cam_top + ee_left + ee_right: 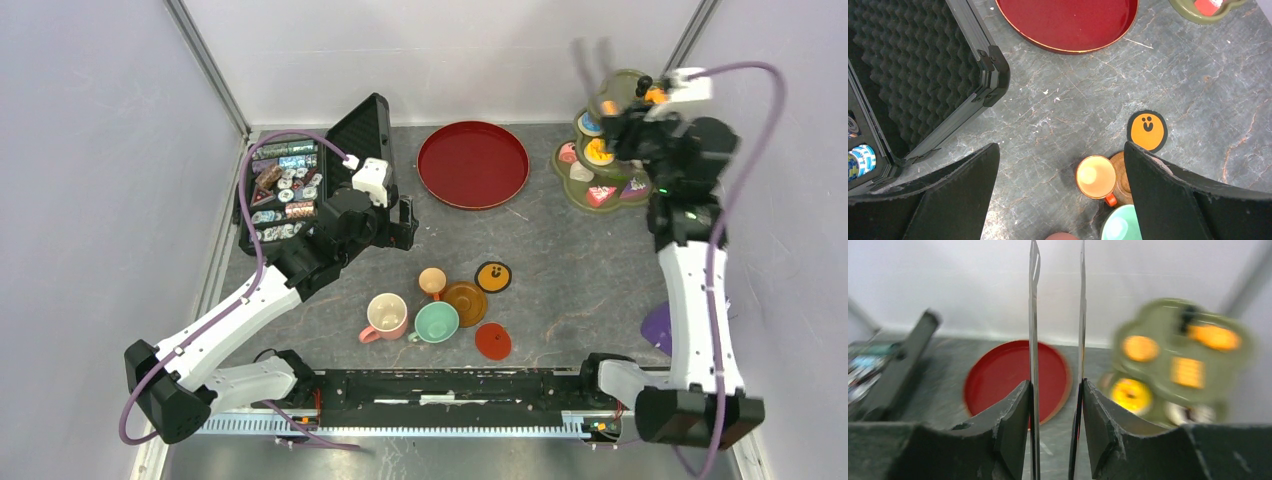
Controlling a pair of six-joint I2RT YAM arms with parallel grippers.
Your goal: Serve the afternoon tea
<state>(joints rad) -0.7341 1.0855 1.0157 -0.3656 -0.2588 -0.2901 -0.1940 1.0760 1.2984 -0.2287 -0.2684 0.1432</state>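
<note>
The right fingers (1055,390) clamp a pair of tongs (1033,315). Its blades run straight out past the fingertips, long axis in line with them, tips toward the back wall. Right of the tips, blurred, a green tiered stand (1168,307) carries the pastries (1140,347). Ahead-left lies a bare red tray (998,375).

The left fingers (1060,150) hang open, holding nothing. Just below them the small orange cup (1096,176) stands upright, handle toward the arm bases, touching a brown saucer (1119,170), with the mint cup (1120,227) nearer. Serving looks barely begun: cups and saucers remain unpaired.

Red tray (472,165), open black case (364,128), metal tongs (1034,340)
</note>
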